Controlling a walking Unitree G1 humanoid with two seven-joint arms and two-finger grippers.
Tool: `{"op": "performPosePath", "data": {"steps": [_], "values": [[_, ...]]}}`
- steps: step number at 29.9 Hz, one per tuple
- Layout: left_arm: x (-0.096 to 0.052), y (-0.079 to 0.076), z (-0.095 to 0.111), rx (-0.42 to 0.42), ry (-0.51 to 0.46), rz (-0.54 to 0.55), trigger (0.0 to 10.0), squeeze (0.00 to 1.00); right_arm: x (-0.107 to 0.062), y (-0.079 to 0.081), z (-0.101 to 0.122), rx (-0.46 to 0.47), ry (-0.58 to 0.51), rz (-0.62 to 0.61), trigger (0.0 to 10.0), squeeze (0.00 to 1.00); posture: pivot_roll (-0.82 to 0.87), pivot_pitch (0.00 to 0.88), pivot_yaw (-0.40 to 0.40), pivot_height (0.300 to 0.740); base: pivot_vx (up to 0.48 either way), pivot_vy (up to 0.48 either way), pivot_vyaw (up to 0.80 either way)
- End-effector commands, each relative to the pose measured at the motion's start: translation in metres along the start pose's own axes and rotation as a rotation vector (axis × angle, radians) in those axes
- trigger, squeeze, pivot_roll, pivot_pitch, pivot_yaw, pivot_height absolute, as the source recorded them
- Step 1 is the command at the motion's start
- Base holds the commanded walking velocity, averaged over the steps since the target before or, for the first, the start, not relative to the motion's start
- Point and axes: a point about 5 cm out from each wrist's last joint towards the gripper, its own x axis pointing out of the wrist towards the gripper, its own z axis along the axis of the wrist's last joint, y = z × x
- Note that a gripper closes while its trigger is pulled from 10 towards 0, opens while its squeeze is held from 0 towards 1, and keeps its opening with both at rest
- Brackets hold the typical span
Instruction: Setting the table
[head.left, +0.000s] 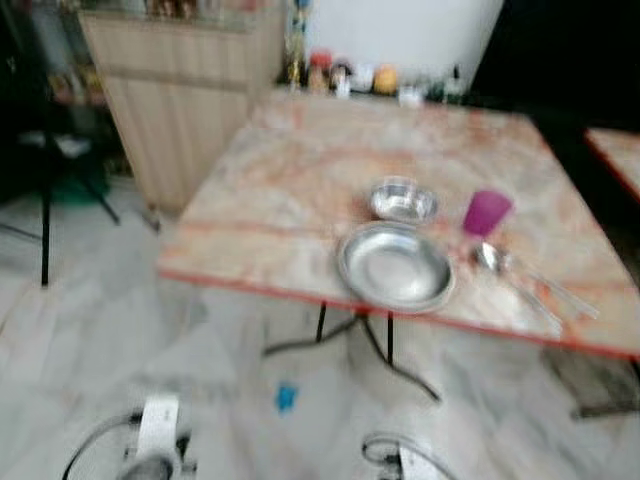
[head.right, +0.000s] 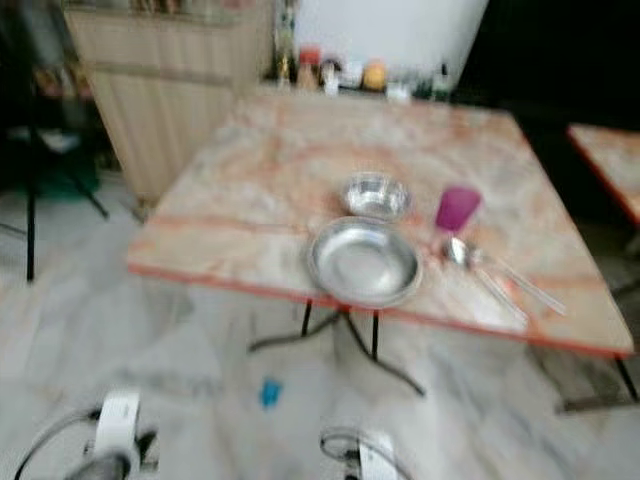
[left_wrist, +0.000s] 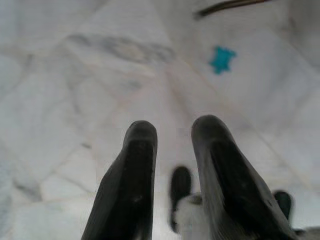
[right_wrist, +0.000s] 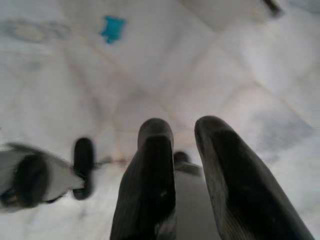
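Marble-topped table (head.left: 300, 180) laid with steel dishes, both arms hanging low over the floor.

A large steel plate (head.left: 395, 267) sits near the front edge, a small steel bowl (head.left: 404, 201) just behind it, a purple cup (head.left: 486, 212) to the right, cutlery (head.left: 520, 277) beside. Left gripper (left_wrist: 172, 131) and right gripper (right_wrist: 182, 129) hang released, fingers parted, holding nothing, above white tiles and a blue scrap (left_wrist: 222, 59).

Left half of the worktop (head.left: 270, 190) is wide open, plenty of room to reach in. Center-right is crowded though: big plate (head.left: 395, 267), small bowl (head.left: 404, 201), purple cup (head.left: 486, 212), cutlery (head.left: 520, 275) packed close together.
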Motion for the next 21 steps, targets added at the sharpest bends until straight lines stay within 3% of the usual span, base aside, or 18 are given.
{"op": "performPosePath", "data": {"steps": [1,8,14,18,21], "values": [[-0.001,0.004,-0.004,0.002,0.011,0.009,10.0,0.0,0.001,-0.002,0.01,0.008,-0.051,-0.01,10.0,0.0,0.19,0.0,-0.088,0.74,0.0,0.0,0.0],[-0.001,0.003,-0.004,-0.004,0.008,0.009,10.0,0.0,0.003,-0.007,0.032,0.019,-0.137,-0.018,10.0,0.0,0.19,0.0,-0.095,0.74,0.0,0.0,0.0],[-0.001,0.003,-0.005,-0.011,0.009,0.012,10.0,0.0,0.003,-0.022,0.08,0.062,-0.32,-0.044,10.0,0.0,0.18,0.0,-0.101,0.74,0.0,0.0,0.0],[-0.002,0.003,-0.006,-0.014,0.01,0.013,10.0,0.0,0.001,-0.027,0.096,0.047,-0.4,-0.058,10.0,0.0,0.18,0.0,-0.104,0.74,0.0,0.0,0.0],[-0.002,0.003,-0.006,-0.013,0.009,0.012,10.0,0.0,-0.005,-0.027,0.115,0.03,-0.528,-0.061,10.0,0.0,0.18,0.0,-0.11,0.74,0.0,0.0,0.0]]}}
